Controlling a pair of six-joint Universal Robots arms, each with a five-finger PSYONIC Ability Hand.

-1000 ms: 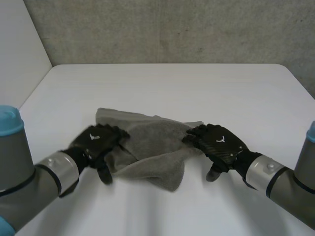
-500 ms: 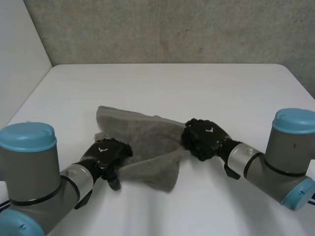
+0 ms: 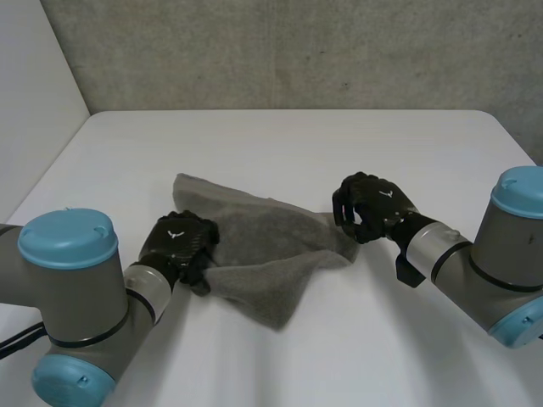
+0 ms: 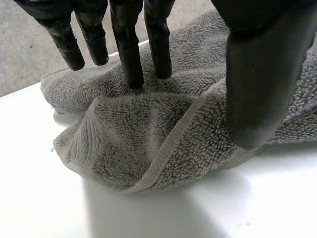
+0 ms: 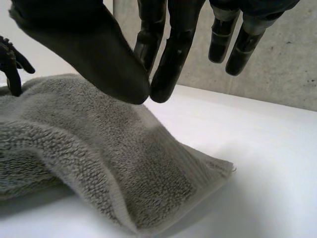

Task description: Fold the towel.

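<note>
White table (image 3: 280,144), grey speckled wall (image 3: 297,51) behind, pale panel (image 3: 34,68) at left

The left arm (image 3: 81,314) and right arm (image 3: 496,271) are thick grey tubes with round joints. Each joint in view ends in a light-blue cap (image 3: 66,239) with a flat top and rounded rim. A shiny silver band (image 3: 422,246) circles each wrist. The left hand (image 3: 180,242) and right hand (image 3: 373,208) are matt black, each with a small white mark (image 3: 383,194) on its back. The fingers (image 4: 126,49) are slim black rods with rounded tips, and the thumb (image 4: 262,84) is broader and smooth.
</note>
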